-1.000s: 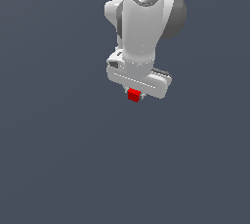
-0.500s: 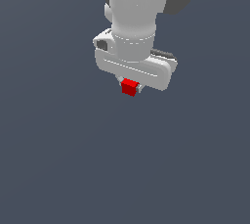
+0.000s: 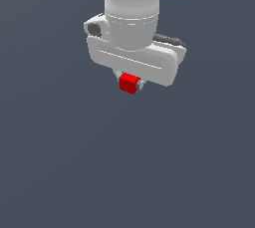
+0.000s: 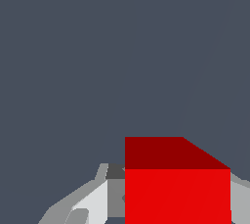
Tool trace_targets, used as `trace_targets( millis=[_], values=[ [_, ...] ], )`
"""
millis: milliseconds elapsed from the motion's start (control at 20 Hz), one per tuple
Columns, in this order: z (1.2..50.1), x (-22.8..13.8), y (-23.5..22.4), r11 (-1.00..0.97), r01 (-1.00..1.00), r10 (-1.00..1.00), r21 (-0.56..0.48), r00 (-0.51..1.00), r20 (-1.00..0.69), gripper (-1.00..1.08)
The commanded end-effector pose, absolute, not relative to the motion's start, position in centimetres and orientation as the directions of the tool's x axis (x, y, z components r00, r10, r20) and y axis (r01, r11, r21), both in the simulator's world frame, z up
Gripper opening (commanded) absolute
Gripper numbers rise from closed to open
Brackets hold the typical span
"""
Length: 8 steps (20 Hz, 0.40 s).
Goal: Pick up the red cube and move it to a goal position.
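Note:
The red cube [image 3: 129, 83] is a small bright red block held between the fingers under the white gripper body. My gripper [image 3: 130, 83] is shut on it and carries it in the air above the plain grey ground. The fingers are mostly hidden behind the cube in the exterior view. In the wrist view the red cube [image 4: 176, 186] fills the space between the two pale fingertips [image 4: 93, 203], one on each side of it. No goal marker shows in either view.
The white arm and its wide hand body [image 3: 132, 55] fill the upper middle of the exterior view. Plain dark grey ground [image 3: 60, 162] lies all around.
The arm with the red cube has come closer to the exterior camera and looks larger. The cube stays gripped.

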<state>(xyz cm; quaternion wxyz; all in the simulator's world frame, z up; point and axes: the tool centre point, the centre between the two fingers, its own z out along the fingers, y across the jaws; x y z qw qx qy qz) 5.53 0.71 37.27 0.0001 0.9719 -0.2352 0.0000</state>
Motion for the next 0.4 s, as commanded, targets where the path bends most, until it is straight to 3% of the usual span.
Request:
trace_targets(
  millis=[0,350],
  values=[
    [37.84,5.82,0.59,-0.889,-0.457,-0.457,0.000,0.889,0.000,-1.00],
    [38.33,6.14,0.48,-0.889,-0.457,-0.457,0.000,0.889,0.000,-1.00]
  ],
)
